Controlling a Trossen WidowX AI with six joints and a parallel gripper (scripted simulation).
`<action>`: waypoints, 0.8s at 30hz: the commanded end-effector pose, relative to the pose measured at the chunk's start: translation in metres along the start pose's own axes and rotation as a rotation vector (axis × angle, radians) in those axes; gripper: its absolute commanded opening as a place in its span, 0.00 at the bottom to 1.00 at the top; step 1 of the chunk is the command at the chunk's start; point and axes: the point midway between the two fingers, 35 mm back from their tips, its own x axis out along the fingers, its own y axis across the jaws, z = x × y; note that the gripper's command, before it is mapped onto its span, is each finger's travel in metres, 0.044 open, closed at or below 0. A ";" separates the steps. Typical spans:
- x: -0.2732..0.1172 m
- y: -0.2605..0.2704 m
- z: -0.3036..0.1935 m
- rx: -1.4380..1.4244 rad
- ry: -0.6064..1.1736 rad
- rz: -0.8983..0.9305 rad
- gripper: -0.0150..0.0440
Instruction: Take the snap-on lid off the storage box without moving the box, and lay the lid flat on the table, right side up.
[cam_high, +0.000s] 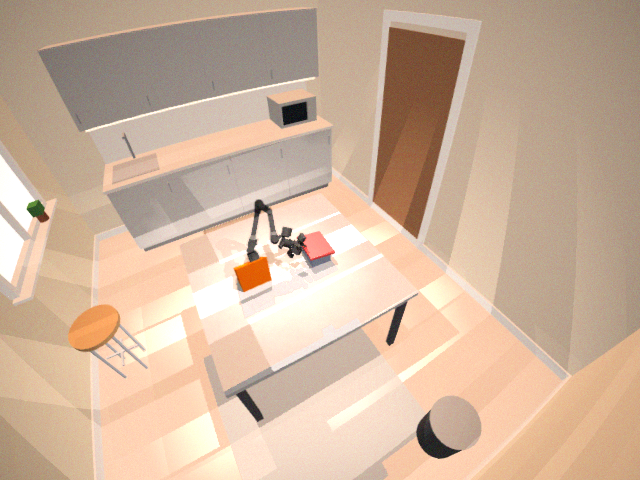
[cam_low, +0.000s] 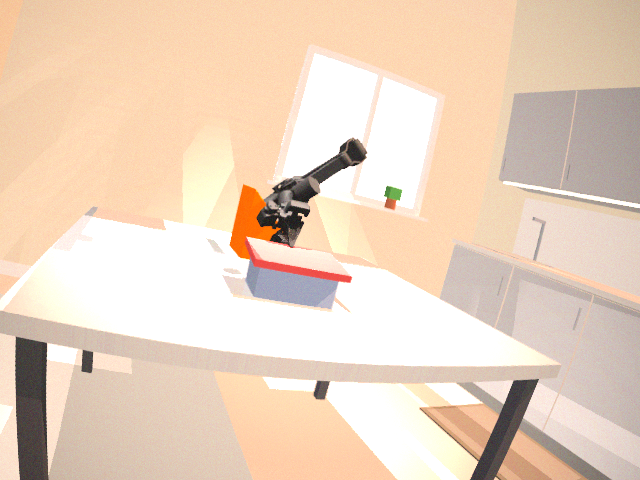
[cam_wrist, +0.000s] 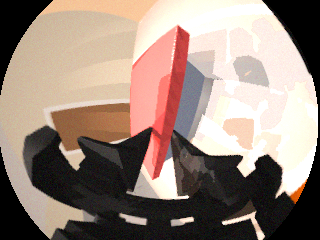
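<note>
The storage box (cam_high: 320, 259) (cam_low: 292, 285) (cam_wrist: 194, 97) is blue-grey and stands on the table (cam_high: 330, 304) (cam_low: 155, 320). Its red lid (cam_high: 317, 244) (cam_low: 302, 259) (cam_wrist: 152, 90) lies over its top, red side up; I cannot tell whether any edge is unsnapped. My gripper (cam_high: 302, 244) (cam_low: 290, 244) (cam_wrist: 162, 131) is shut on the lid's edge at the side facing the arm. In the wrist view one finger is on the lid's top side and the other on its underside. The fingertips are small and dark in the top and exterior views.
An orange upright panel (cam_high: 253, 274) (cam_low: 245, 224) stands on the table beside the arm's base. The arm reaches from there to the box. The table's front edge lies in front of the box. A stool (cam_high: 94, 327) and a round bin (cam_high: 448, 426) stand on the floor.
</note>
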 end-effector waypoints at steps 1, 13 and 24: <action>0.001 0.000 0.000 0.003 -0.002 -0.001 0.25; 0.002 0.001 0.000 0.003 -0.002 -0.001 0.25; 0.002 0.001 0.000 0.003 -0.002 -0.001 0.25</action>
